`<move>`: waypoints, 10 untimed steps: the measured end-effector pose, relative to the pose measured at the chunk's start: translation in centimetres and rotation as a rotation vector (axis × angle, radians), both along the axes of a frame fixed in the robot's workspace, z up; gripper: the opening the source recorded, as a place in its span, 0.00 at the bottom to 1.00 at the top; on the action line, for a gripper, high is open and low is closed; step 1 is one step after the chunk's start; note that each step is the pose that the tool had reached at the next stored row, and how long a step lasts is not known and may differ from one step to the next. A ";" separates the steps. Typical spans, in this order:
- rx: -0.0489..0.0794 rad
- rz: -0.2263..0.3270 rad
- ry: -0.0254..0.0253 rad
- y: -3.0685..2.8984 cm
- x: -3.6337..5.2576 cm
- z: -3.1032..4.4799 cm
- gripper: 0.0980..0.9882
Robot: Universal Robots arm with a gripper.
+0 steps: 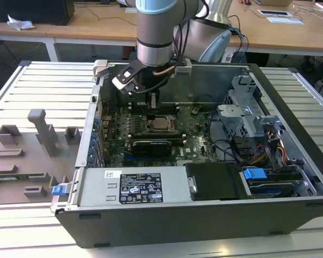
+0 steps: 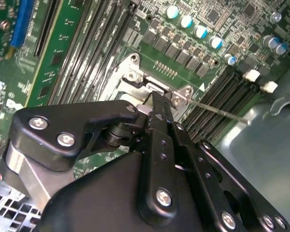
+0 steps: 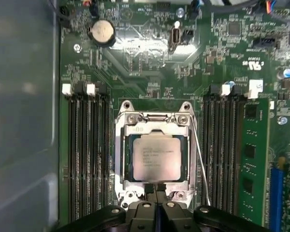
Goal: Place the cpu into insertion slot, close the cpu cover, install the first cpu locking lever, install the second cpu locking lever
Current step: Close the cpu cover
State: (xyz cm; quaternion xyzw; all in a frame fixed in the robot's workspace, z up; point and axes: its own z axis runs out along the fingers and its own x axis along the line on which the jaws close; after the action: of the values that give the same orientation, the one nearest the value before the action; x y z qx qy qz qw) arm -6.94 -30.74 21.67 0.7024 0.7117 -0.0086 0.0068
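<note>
Black memory slots (image 3: pixel 87 154) — either side of the cpu (image 3: pixel 157 157).

Arm (image 1: pixel 156 32): silver-grey cylindrical joint with a pale blue cap band, well above the gripper (image 1: pixel 152 101). The gripper is matt black. A copper-coloured cable (image 1: pixel 164 69) loops just above the gripper, with black cables beside it. In the second wrist view the gripper's linkage bars (image 2: pixel 159 159) are flat black plates pinned with silver cross-head screws (image 2: pixel 164 196). In the first wrist view its fingers (image 3: pixel 149 193) are slim and black.

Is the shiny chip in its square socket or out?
In. The cpu lies flat within the insertion slot, inside its silvery rim, in the first wrist view.
</note>
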 end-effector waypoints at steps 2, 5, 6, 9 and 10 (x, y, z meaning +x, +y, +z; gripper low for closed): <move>0.000 0.000 0.0000 0.00 -0.27 -0.50 0.01; 0.000 0.000 0.0000 0.00 -0.45 -1.01 0.01; 0.000 0.000 0.0001 -0.01 -0.47 -1.04 0.01; 0.000 0.000 0.0000 0.00 -0.47 -1.05 0.01; 0.000 0.000 -0.0001 0.00 -0.47 -0.96 0.01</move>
State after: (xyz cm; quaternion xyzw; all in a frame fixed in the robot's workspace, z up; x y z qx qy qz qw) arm -7.41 -30.73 20.72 0.7024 0.7117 -0.0085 0.0068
